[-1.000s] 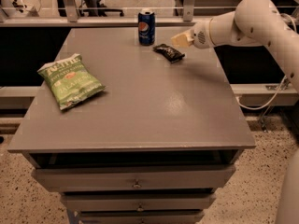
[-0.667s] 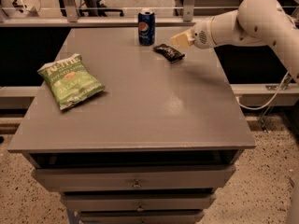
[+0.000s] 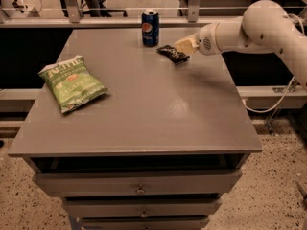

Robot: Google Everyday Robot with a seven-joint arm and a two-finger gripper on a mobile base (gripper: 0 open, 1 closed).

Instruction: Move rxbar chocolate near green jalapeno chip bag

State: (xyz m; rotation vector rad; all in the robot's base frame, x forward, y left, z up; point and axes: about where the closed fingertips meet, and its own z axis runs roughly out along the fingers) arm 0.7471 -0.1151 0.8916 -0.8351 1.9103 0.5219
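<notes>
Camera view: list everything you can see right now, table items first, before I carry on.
rxbar chocolate: one, black, far right part of the tabletop, just right of the can.
green jalapeno chip bag: one, light green, left side of the tabletop, well apart from the bar.
soda can: one, blue, upright near the far edge.
table: one, grey, centre of view.
drawers: three fronts, grey, under the tabletop.
arm: one, white, reaching in from the right.
hand: one, pale yellow, at the bar's right end.
</notes>
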